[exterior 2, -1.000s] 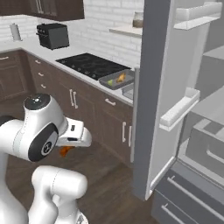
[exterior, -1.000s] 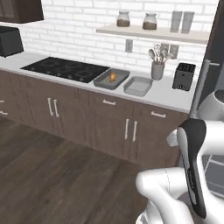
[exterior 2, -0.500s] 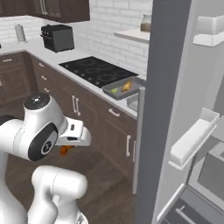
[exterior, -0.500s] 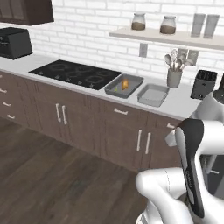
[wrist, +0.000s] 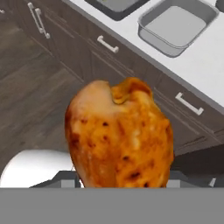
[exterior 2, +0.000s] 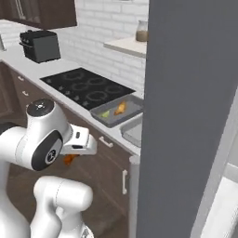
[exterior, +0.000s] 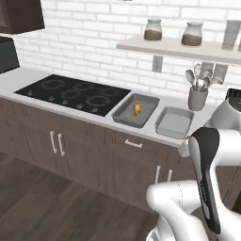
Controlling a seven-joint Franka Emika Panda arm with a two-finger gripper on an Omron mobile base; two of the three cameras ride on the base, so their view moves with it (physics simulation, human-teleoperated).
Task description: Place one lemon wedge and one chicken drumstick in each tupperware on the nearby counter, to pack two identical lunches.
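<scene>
- A chicken drumstick (wrist: pixel 119 133) is gripped in the claw (exterior 2: pixel 70 159); in the hand view it is seen large and close, golden-orange with dark roasted spots, and the finger tips show on either side of it.
- In the right base view the held drumstick is seen as a small orange piece under the hand, over the floor and in front of the cabinets.
- The lighter tupperware (exterior: pixel 174 122) stands near the front edge of the worktop (exterior: pixel 28 77), and bare worktop lies around it.
- The darker tupperware (exterior: pixel 149 101) stands just beside it at 9 o'clock, next to the black hob (exterior: pixel 73 93).
- In the darker one a second drumstick (exterior: pixel 137 108) and a lemon wedge (exterior: pixel 126 115) are seen lying.
- The dark wooden floor (exterior: pixel 42 202) before the cabinets is open.
- A white brick wall, a shelf with jars (exterior: pixel 153 29) and a utensil pot (exterior: pixel 197 98) are seen behind.
- A tall grey panel (exterior 2: pixel 190 116) stands close at 3 o'clock in the right base view.
- No writing can be read.
</scene>
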